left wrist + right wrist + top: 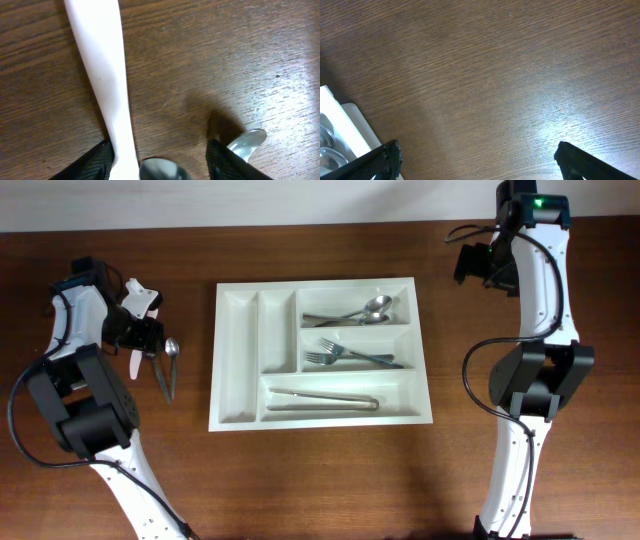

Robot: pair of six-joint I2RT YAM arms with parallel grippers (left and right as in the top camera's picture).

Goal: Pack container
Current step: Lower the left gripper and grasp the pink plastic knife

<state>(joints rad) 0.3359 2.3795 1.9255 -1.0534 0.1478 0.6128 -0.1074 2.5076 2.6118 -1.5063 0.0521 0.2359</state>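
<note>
I see the container [238, 370] lying flat in the middle of the desk [320, 480]. It is white and has five parts. Spoons [365, 310] lie in the top right part. Forks [345, 356] lie in the part just under that. Tongs [322, 398] lie in the long part along the bottom.

My left gripper [143, 335] is low over the desk on the left, well apart from the container. A loose spoon [170, 352] lies on the desk just beside it. In the left wrist view the fingers [95, 162] stand partway apart, not wide and not closed. A white utensil [102, 75] lies on the wood with its handle right next to one finger. I cannot tell if they touch. I think the shiny bits at the bottom of that view belong to two loose utensils, but the edge cuts them off.

My right gripper [478, 262] is off past the top right corner of the container. Its jaws are spread wide over bare wood and hold nothing.
</note>
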